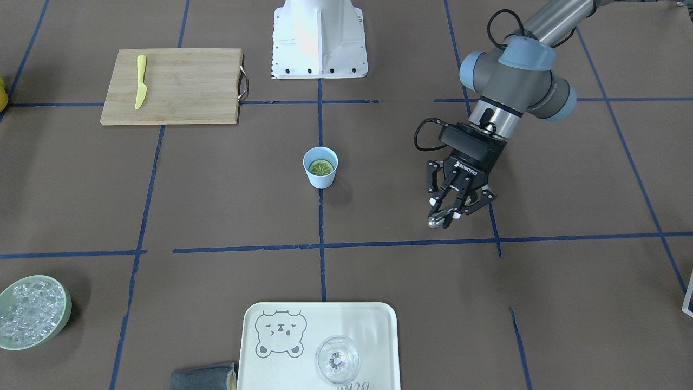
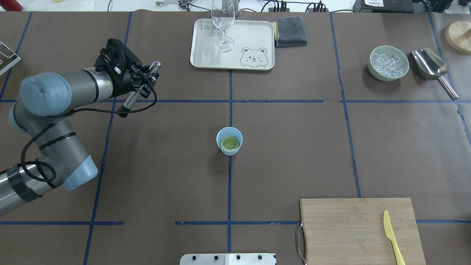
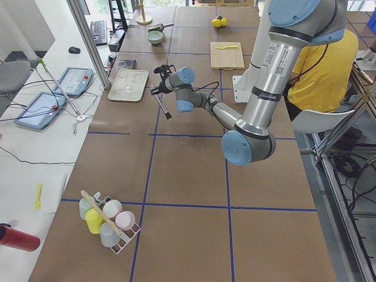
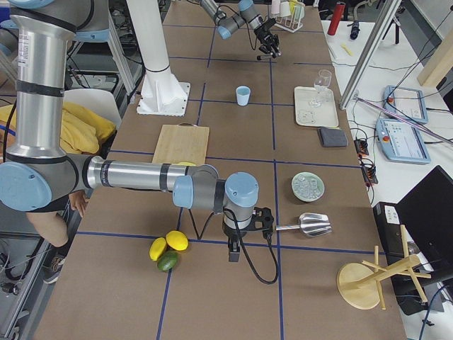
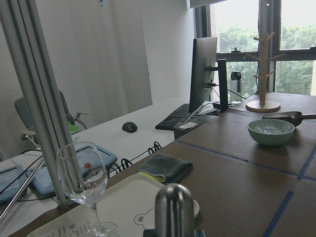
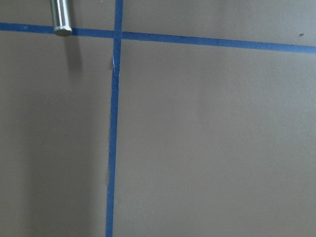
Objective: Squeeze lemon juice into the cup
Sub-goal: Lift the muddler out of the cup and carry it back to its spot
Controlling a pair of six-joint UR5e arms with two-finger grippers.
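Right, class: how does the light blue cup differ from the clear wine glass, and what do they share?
The cup is opaque and stemless; the glass is clear, with a stem. The cup stands on the table; the glass on the tray. The cup holds the lemon half; the glass looks empty. Both stand upright.

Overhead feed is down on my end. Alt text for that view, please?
A light blue cup stands at the centre of the table with a lemon half inside, cut face up. The left gripper hovers far to its left, shut on a metal rod. A tray with a wine glass, a bowl of ice and a cutting board sit near the edges.
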